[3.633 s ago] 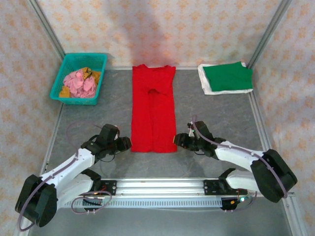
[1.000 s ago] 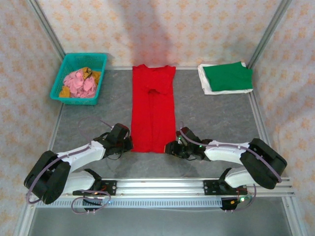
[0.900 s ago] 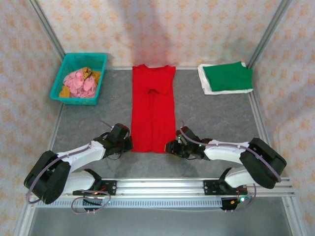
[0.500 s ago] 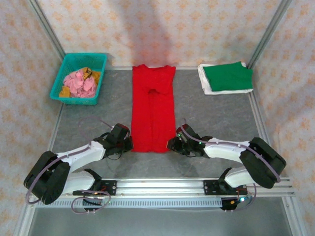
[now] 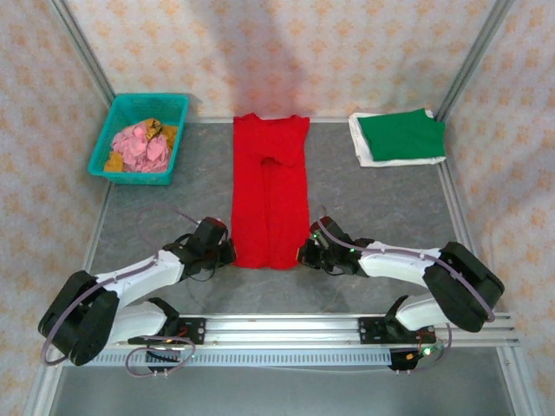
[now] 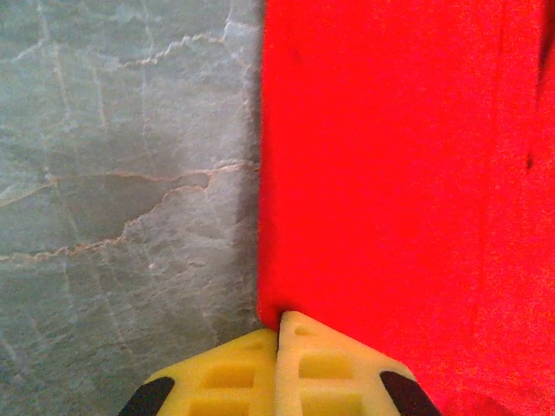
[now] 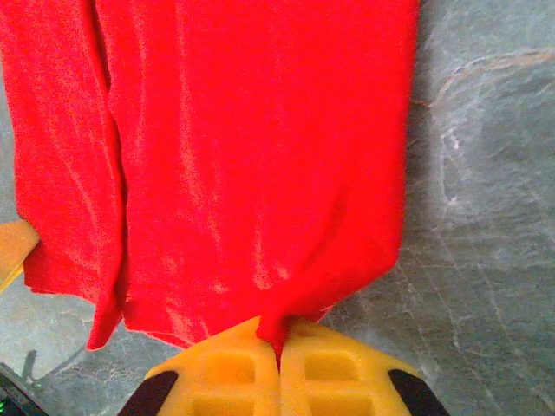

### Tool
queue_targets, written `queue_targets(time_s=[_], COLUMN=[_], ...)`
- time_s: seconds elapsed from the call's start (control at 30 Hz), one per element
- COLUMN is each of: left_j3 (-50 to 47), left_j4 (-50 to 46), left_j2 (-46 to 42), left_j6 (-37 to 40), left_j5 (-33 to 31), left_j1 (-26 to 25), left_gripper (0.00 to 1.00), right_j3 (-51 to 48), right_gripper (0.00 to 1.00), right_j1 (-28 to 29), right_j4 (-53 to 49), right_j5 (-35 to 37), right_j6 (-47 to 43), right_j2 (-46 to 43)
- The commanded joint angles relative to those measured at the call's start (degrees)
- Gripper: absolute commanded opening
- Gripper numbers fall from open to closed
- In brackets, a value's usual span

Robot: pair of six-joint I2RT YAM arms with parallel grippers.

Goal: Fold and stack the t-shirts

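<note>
A red t-shirt lies as a long narrow strip down the middle of the grey table, sleeves folded in. My left gripper is shut on its near left corner; in the left wrist view the yellow fingers pinch the red t-shirt at its corner. My right gripper is shut on the near right corner, where the red t-shirt bunches between the yellow pads. A folded dark green t-shirt rests on a white t-shirt at the back right.
A teal basket with pink and yellow cloth stands at the back left. Metal frame posts and patterned walls enclose the table. The aluminium rail carrying the arm bases runs along the near edge.
My right gripper moved slightly left onto the shirt's near right corner and closed on it, bunching the cloth. The left gripper closed on the near left corner.
</note>
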Motion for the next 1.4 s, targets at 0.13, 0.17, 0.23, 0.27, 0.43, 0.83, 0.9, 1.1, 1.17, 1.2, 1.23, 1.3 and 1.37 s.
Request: queue_targets(time_s=[0.13,0.17,0.23,0.27,0.43,0.83,0.9,1.1,1.17,1.2,1.23,1.3,1.37], left_j3=[-3.2,-3.8,-4.7,-5.0,-4.9,9.9,13.0,24.3,28.4,30.2,32.1,35.1,37.4], left_j4=[-4.0,-5.1,-7.7,-9.7,-18.9,-26.4,-25.0,-23.4,-22.6,-22.5,-22.1,-21.6,-20.3], left_j2=[-5.2,-6.0,-8.2,-9.8,-20.4,-19.7,-16.2,-3.4,1.0,3.1,5.3,9.1,12.8], left_j6=[-3.0,-4.3,-6.4,-7.5,-12.5,-7.2,-4.2,2.9,5.2,6.2,7.2,8.7,10.4], left_j5=[-2.9,-3.9,-5.3,-6.4,-8.3,-12.2,-10.7,-11.0,-10.9,-11.0,-10.9,-11.1,-10.2], left_j1=[-5.7,-7.2,-10.2,-11.7,-17.0,-9.5,-5.7,1.6,4.4,5.5,6.3,7.4,8.0], left_gripper=[0.0,0.0,0.0,0.0,0.0,0.0,0.0,0.0,0.0,0.0,0.0,0.0,0.0], right_j3=[-3.6,-4.0,-4.8,-5.5,-9.7,2.5,5.7,15.9,18.0,19.2,20.8,23.3,25.1], right_gripper=[0.0,0.0,0.0,0.0,0.0,0.0,0.0,0.0,0.0,0.0,0.0,0.0,0.0], right_j1=[3.8,4.8,6.5,7.2,9.1,3.5,0.9,-5.3,-7.9,-9.0,-10.1,-12.1,-13.5], right_j4=[-1.4,-2.4,-4.8,-5.4,-6.5,-14.6,-15.9,-15.2,-12.9,-12.5,-12.2,-11.4,-9.9], right_j5=[-0.8,-0.8,0.2,0.5,0.8,9.0,8.5,8.7,8.6,8.6,8.4,7.4,6.1], right_j6=[-1.4,-1.3,-0.5,0.1,3.5,-2.0,-6.0,-14.5,-16.4,-17.2,-18.0,-19.3,-20.0], right_j2=[-7.3,-8.8,-11.6,-13.3,-19.1,-22.1,-19.8,-8.7,-5.2,-3.6,-1.8,1.1,3.8])
